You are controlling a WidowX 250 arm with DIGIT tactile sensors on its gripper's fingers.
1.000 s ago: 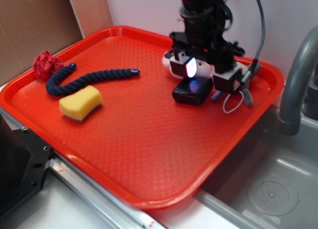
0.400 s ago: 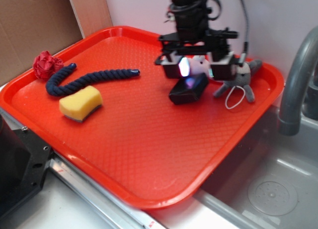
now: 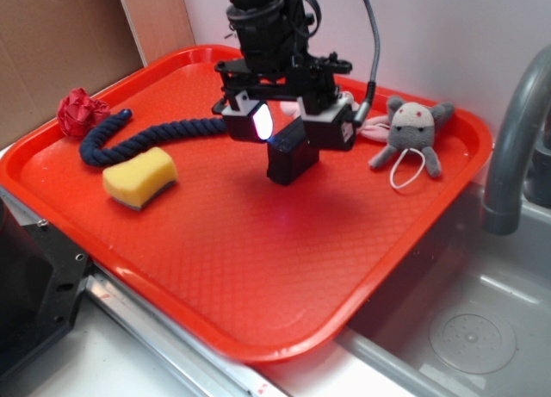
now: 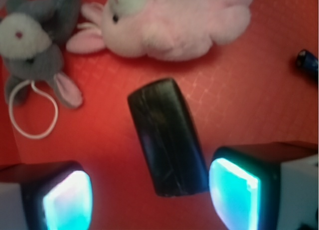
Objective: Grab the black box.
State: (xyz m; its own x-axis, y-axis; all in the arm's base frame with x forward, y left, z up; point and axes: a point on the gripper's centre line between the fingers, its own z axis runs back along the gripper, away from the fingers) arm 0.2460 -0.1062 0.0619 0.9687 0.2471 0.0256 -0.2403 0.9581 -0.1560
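We see the arm coming straight down from the top of the exterior view over the far middle of the red tray [image 3: 258, 268], wrist vertical, gripper [image 3: 288, 126] pointing down. Jaws are spread, glowing pads [image 4: 67, 200] on each side; in the wrist view the black box [image 4: 167, 137] sits between them, skewed to the fingers, its near end just beside the right pad, and we can't tell if either pad touches it. In the exterior view the black box [image 3: 291, 153] rests on the tray under the gripper. Just right of the gripper lies a grey plush mouse [image 3: 411, 134] with a white cord loop; a pink plush rabbit [image 4: 174, 23] lies just beyond the box in the wrist view, mostly hidden behind the gripper in the exterior view. Well left: a navy rope [image 3: 151, 137], a red knotted ball [image 3: 80, 111] at the tray's left rim, a yellow sponge [image 3: 139, 177] near the rope. A grey faucet [image 3: 516, 139] stands right of the tray, cut off by the frame. The rope's right end is hidden behind the gripper.
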